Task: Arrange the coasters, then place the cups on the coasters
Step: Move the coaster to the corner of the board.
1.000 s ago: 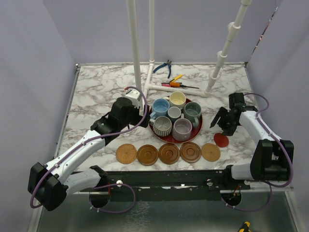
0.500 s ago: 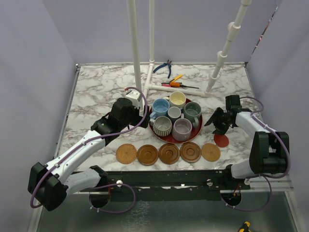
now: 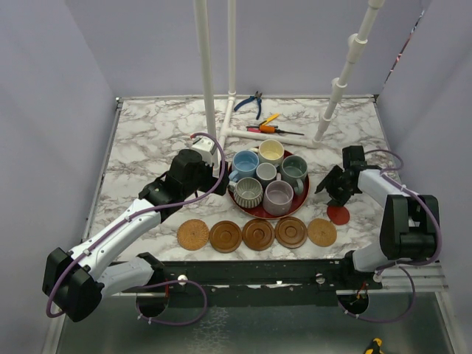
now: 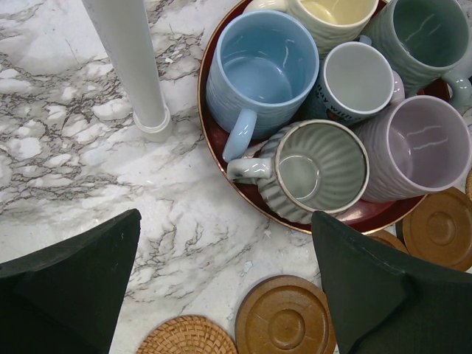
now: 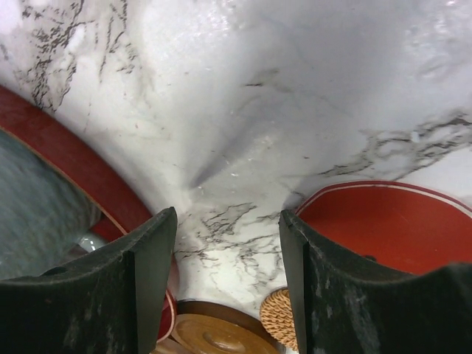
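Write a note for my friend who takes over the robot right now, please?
Left end effector: open, empty, hovering beside the red tray.
Right end effector: open, empty, over the marble between the tray and the small red coaster.
Done: five coasters sit in a row at the near edge; the red one lies apart, behind its right end.
All six cups are on the tray.
To do: line up the red coaster, then put a cup on each coaster.

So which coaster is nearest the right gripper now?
The small red coaster, right beside the right gripper. It lies alone, set back from the row of five wooden and woven coasters.
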`<state>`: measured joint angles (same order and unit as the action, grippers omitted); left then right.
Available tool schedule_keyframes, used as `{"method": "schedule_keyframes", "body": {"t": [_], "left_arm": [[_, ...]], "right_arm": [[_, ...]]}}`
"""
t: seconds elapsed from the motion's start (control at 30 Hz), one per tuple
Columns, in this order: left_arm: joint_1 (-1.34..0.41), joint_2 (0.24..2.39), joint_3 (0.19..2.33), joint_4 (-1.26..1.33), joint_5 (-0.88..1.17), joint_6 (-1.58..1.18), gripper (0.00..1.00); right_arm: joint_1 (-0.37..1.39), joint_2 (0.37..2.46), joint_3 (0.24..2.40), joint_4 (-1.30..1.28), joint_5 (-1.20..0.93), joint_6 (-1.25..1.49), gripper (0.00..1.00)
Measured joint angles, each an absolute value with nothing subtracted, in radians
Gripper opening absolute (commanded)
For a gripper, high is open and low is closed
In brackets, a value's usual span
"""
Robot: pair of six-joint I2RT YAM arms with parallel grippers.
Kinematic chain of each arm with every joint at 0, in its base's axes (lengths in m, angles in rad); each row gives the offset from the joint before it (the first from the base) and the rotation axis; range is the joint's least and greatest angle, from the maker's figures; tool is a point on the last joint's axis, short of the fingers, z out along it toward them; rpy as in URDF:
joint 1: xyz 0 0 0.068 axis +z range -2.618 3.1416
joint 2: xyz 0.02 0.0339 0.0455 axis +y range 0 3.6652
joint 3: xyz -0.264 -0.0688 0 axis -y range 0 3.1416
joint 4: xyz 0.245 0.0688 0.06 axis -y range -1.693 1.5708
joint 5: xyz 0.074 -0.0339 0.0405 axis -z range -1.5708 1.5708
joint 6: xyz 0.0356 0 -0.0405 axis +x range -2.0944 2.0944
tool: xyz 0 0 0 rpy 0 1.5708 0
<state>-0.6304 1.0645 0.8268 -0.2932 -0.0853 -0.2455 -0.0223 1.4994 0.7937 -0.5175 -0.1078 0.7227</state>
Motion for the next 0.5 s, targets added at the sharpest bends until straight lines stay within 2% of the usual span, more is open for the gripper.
{"method": "schedule_keyframes", "body": {"t": [0.5], "left_arm": [[-0.630, 1.063, 0.827, -0.293, -0.085, -0.245, 0.99]], "right_arm": [[-0.022, 1.407, 0.750, -0.616, 0.083, 0.753, 0.64]]}}
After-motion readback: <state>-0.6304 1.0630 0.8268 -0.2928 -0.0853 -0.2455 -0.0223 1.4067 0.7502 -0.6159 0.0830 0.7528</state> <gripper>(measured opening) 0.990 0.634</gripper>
